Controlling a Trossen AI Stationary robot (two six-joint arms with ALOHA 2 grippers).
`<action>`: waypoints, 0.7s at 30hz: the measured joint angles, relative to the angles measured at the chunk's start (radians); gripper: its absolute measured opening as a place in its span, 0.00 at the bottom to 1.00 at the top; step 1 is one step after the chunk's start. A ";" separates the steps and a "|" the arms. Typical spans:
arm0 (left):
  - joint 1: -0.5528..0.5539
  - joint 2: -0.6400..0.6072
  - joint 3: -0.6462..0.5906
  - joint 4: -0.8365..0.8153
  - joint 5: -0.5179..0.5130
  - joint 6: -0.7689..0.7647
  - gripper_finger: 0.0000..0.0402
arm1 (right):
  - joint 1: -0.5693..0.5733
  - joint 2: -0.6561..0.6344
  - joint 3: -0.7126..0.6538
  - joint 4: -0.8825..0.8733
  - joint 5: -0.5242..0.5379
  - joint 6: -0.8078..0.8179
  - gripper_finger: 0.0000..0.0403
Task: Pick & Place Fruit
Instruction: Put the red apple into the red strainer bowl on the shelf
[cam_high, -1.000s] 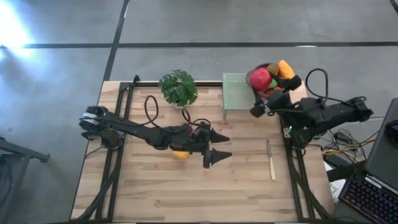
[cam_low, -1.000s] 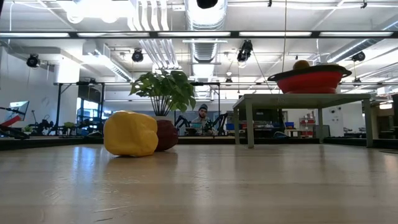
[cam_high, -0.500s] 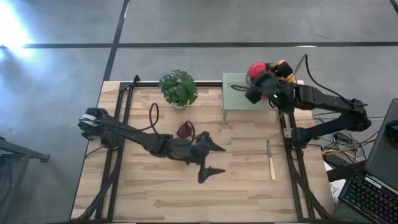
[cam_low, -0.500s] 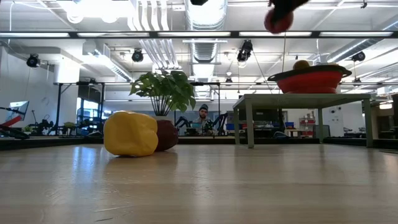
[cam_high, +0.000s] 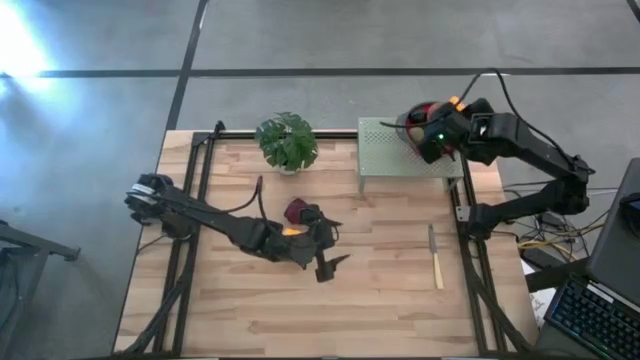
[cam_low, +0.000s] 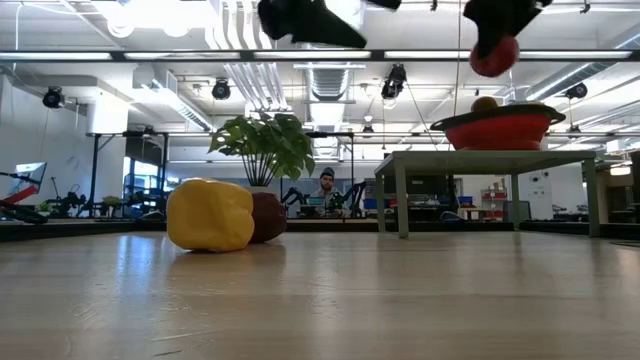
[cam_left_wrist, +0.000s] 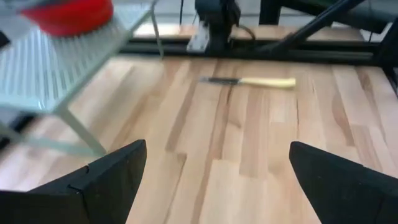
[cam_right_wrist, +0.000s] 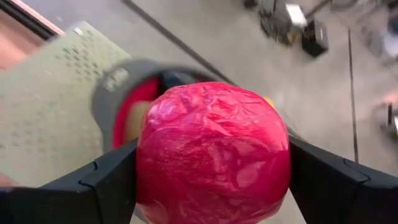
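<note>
The left end effector hangs above the middle of the wooden counter, its two fingers spread wide with nothing between them. Under that arm, in the high view, a maroon fruit and a bit of an orange-yellow one show; from counter height a yellow fruit sits on the wood with the maroon one just behind it, touching or nearly so. The potted plant stands near the far edge. Further right a pale green perforated stand carries a red bowl with an orange-brown fruit showing over its rim. The right end effector is up over that bowl, its fingers pinching a large red fruit on both sides, held clear above the rim. On the counter near the right edge lies a knife with a pale handle, well apart from both arms
</note>
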 joint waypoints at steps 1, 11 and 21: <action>0.000 0.000 0.000 -0.015 0.000 -0.028 0.99 | -0.013 -0.003 0.000 -0.019 -0.005 0.015 0.83; -0.005 -0.001 0.000 -0.009 0.054 -0.028 0.99 | -0.127 -0.004 -0.016 -0.047 -0.056 0.074 0.80; -0.012 -0.001 0.000 -0.009 0.074 -0.032 0.99 | -0.146 -0.007 -0.135 -0.044 -0.049 0.105 0.83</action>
